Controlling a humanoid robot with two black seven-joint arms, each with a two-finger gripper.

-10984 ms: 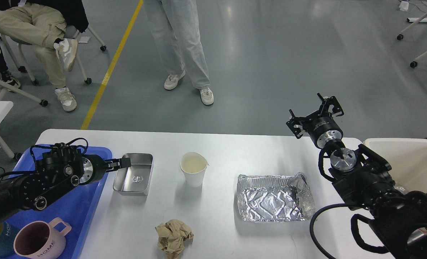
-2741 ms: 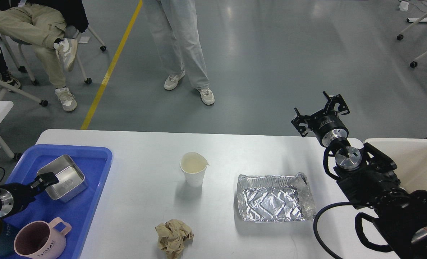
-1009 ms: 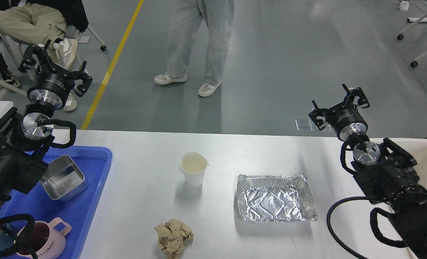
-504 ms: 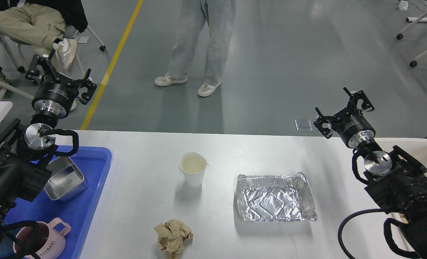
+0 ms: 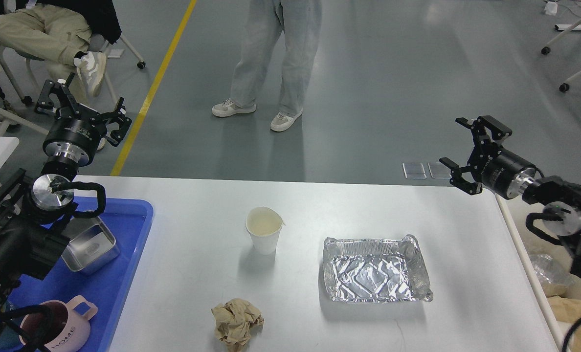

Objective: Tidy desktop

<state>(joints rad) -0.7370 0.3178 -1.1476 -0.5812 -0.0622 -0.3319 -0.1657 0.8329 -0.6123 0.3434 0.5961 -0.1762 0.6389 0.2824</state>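
The white desktop holds a white paper cup in the middle, a crumpled foil tray to its right and a ball of crumpled brown paper near the front edge. My left gripper is raised above the table's far left corner, open and empty. My right gripper is raised above the far right corner, turned sideways, open and empty. Both grippers are well clear of the items.
A blue tray on the left holds a steel box and a pink mug. A cream bin with scraps stands off the right edge. A person stands beyond the table; another sits at far left.
My right arm has swung right and its gripper has turned sideways, uncovering the bin. My left gripper has risen well up.
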